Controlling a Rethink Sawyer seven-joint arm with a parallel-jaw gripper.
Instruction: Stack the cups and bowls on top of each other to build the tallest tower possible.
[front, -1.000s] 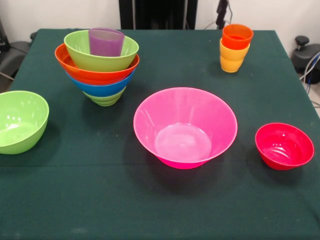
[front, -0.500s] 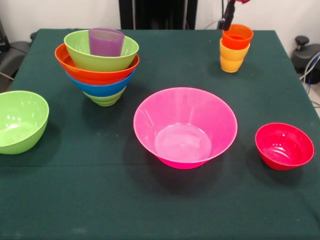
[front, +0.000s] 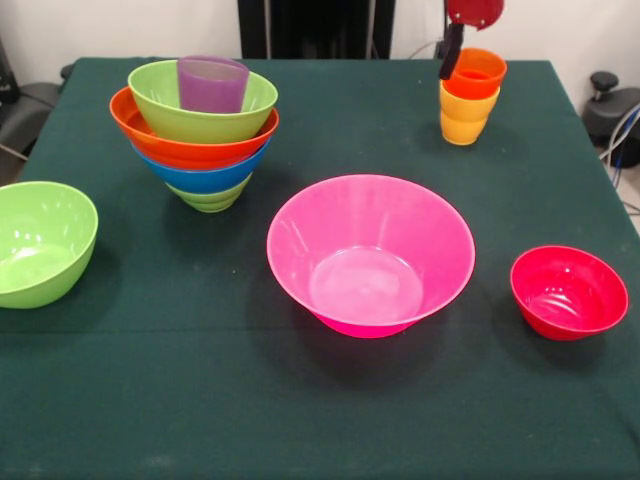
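The tower (front: 197, 130) stands at the back left: a lime green bowl, a blue bowl, an orange bowl and another lime green bowl nested together, with a purple cup (front: 212, 83) in the top one. An orange cup (front: 475, 72) sits nested in a yellow cup (front: 468, 115) at the back right. My gripper (front: 452, 55) hangs from its red wrist at the top edge, its black tip just beside the orange cup's left rim. A big pink bowl (front: 370, 255) sits mid-table, a small red bowl (front: 568, 292) to its right, and a loose lime green bowl (front: 40, 240) at the left edge.
The dark green tablecloth (front: 200, 400) covers the whole table. Cables and dark equipment (front: 612, 105) lie off the table's right side.
My gripper has come down from the top edge to the left rim of the orange cup. The cups and bowls have not moved.
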